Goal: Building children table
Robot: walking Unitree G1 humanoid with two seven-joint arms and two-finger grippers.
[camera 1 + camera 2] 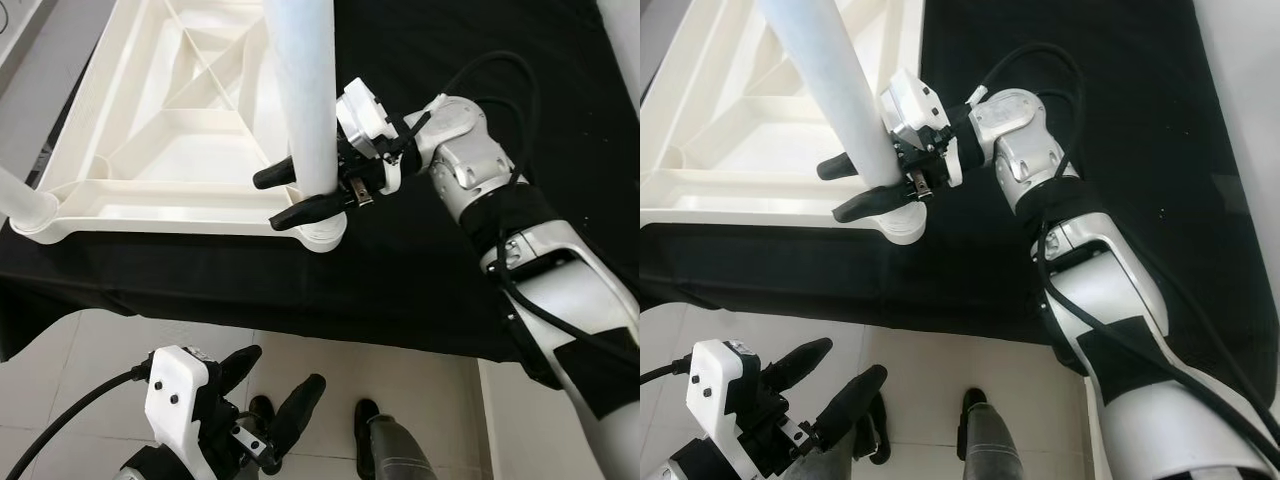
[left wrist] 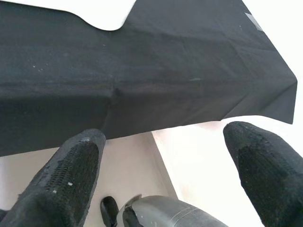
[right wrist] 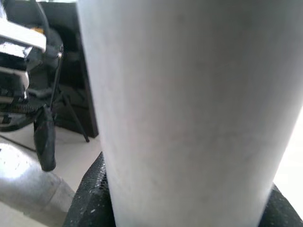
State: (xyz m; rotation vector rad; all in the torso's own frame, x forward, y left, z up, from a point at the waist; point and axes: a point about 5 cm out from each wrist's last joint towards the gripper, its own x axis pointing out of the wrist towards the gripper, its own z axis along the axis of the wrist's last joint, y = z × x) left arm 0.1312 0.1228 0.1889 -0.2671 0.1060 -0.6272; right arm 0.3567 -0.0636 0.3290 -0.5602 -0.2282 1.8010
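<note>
Black cloth (image 1: pixel 430 270) covers the work surface, draped over the near edge toward the pale tile floor (image 1: pixel 420 400). On it, from centre out to 10 o'clock in the left eye view, lies the white plastic tabletop (image 1: pixel 150 190), flipped underside-up w/ ribs and diagonal braces showing. Its near corner socket (image 1: pixel 325 236) sits approx. centre frame, by the cloth's near edge.

A white cylindrical leg (image 1: pixel 303 90) stands upright in that corner socket, running up out of frame at 12 o'clock. A 2nd white leg (image 1: pixel 22 203) shows at the tabletop's other near corner, 9 o'clock, mostly cut off.

Right arm (image 1: pixel 520 250) reaches in from 4 o'clock, silver w/ black cables. Right gripper (image 1: pixel 300 192) is clamped on the leg just above the socket: one black finger at the far side, one at the near side, both touching the tube. In the right wrist view the leg (image 3: pixel 189 109) stands right in front of the lens, w/ black finger pads (image 3: pixel 87 203) pressed against it low down.

Left gripper (image 1: pixel 268 392) hangs at 6 o'clock over the floor, below the cloth edge, fingers spread apart, holding nothing. Left wrist view: the two fingertips (image 2: pixel 71 175) wide apart, cloth hem beyond.

A person's dark feet (image 1: pixel 365 415) show on the tiles at 6 o'clock.
</note>
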